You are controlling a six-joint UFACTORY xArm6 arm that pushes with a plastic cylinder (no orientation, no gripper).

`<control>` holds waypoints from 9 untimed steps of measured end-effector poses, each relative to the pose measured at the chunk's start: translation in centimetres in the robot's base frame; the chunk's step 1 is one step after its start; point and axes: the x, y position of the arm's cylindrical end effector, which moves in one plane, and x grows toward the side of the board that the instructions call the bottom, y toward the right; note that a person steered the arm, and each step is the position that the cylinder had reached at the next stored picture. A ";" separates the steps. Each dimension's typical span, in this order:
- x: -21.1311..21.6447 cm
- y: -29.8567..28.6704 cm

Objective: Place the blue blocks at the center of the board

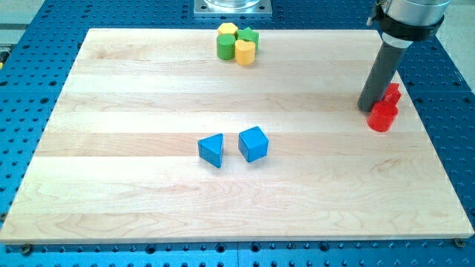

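Two blue blocks lie near the middle of the wooden board (pixel 133 185): a blue triangular block (pixel 211 150) and, just to its right, a blue cube (pixel 253 144), with a small gap between them. My tip (pixel 369 108) is at the board's right side, far from both blue blocks. It touches or nearly touches the left side of the red blocks there.
Two red blocks sit by the right edge: a red cylinder (pixel 383 116) and another red block (pixel 392 93) behind it, partly hidden by the rod. A cluster at the view's top holds two yellow blocks (pixel 227 30), (pixel 245 52) and two green blocks (pixel 225 47), (pixel 249 36).
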 end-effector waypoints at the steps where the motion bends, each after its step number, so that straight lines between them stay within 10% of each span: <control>1: 1.9 -5.7; 5: 9.3 -30.6; 7: 14.4 -30.4; 9: 6.1 -25.7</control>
